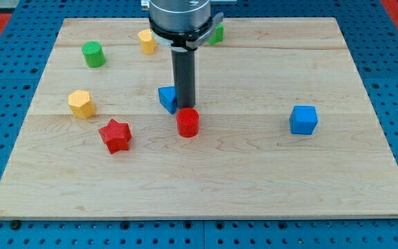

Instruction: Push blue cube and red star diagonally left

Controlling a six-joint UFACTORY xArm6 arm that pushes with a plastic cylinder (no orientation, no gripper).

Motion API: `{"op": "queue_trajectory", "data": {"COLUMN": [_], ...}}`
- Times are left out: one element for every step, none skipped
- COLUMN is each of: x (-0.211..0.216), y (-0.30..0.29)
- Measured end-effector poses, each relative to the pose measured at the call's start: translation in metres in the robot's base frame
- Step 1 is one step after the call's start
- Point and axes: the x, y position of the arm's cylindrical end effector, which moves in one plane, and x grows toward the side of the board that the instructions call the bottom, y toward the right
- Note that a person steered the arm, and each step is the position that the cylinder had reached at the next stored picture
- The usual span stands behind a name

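Rod's tip (pixel 185 108) holds nothing, wedged btwn small blue block (pixel 167 98) and red plastic cylinder (pixel 188 122). Blue plastic cube (pixel 303 119) well to view's right, red plastic star (pixel 115 135) lower left; task looks barely started.

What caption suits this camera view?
My tip sits beside a small blue block, just behind a red cylinder.
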Motion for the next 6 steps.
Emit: {"op": "queue_trajectory", "data": {"x": [-0.023, -0.044, -0.039, -0.027, 0.037, 0.053], "y": [0.052, 0.124, 0.209, 0.288, 0.289, 0.255]}}
